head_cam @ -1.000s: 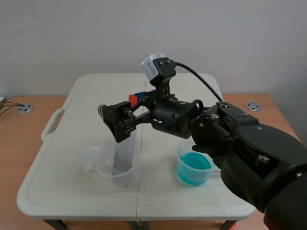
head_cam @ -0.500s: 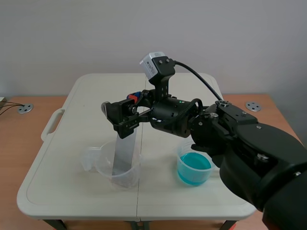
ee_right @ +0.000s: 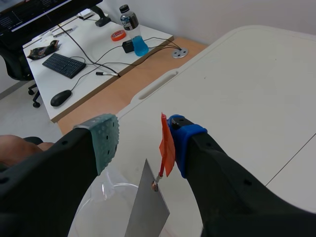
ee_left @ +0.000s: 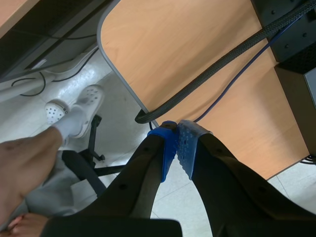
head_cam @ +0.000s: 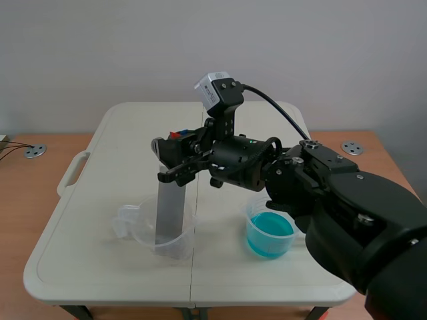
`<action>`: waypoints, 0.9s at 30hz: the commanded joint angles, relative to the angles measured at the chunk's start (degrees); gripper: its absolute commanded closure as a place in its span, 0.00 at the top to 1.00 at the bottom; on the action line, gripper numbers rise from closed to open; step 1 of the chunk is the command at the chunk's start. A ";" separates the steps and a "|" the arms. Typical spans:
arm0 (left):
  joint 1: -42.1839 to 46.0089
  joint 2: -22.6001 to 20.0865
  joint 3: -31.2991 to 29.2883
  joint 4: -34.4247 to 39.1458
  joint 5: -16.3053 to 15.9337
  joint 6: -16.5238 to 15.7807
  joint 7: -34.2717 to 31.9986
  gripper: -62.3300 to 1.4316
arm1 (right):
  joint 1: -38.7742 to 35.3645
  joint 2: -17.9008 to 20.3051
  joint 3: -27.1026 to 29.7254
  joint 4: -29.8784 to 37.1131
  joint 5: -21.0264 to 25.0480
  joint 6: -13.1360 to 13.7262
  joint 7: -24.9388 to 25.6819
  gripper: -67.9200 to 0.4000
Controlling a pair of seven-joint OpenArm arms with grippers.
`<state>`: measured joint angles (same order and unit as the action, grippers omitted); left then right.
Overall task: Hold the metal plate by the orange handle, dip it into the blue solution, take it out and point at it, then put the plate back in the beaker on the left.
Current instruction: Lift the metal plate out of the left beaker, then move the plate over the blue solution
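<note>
The metal plate [head_cam: 169,215] stands tilted in the clear beaker [head_cam: 148,231] on the table's left half, its orange handle [head_cam: 176,135] at the top. My right gripper [head_cam: 170,160] reaches in from the right and sits around that handle. Seen from the right wrist, the orange handle [ee_right: 166,144] lies against the blue pad [ee_right: 180,143], while the grey-green pad [ee_right: 104,140] stands apart from it, so the right gripper [ee_right: 143,140] is still closing. The plate [ee_right: 148,207] hangs below into the beaker [ee_right: 106,197]. My left gripper [ee_left: 177,143] is shut on nothing, away from the table.
A beaker of blue solution [head_cam: 270,235] stands right of the plate's beaker on the white folding table [head_cam: 100,173]. The left wrist view shows a wooden desk [ee_left: 197,64], cables and a person's leg [ee_left: 34,153]. A desk with a keyboard [ee_right: 65,65] lies beyond the table.
The right gripper's fingers have drawn together around the orange handle. The plate stays in the left beaker. The left gripper stays shut.
</note>
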<state>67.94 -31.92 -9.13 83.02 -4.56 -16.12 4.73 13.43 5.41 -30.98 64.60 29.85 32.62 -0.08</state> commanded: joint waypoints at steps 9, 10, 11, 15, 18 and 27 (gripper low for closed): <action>0.46 -0.31 0.22 0.92 -0.33 -0.11 -0.22 0.07 | 1.14 -0.17 0.04 0.48 0.59 4.48 1.05 0.20; 0.46 -0.31 0.22 0.92 -0.33 -0.11 -0.22 0.07 | 1.14 -0.17 0.04 0.48 0.59 4.57 1.05 0.17; 0.46 -0.31 0.22 0.92 -0.33 -0.11 -0.22 0.07 | 1.14 -0.17 0.04 0.48 0.59 4.90 1.05 0.13; 0.46 -0.31 0.22 0.92 -0.33 -0.11 -0.22 0.07 | 1.14 -0.17 0.04 0.48 0.28 4.98 1.03 0.03; 0.46 -0.15 0.22 0.92 -0.33 -0.11 -0.22 0.07 | 1.14 -0.17 0.04 0.48 0.11 5.20 1.03 0.02; 0.46 -0.17 0.22 0.92 -0.33 -0.11 -0.22 0.07 | 1.14 -0.17 0.04 0.61 -0.26 10.10 1.05 0.02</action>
<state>67.94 -31.92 -9.13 83.02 -4.56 -16.12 4.71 13.45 5.39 -30.98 64.60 29.36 42.26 0.14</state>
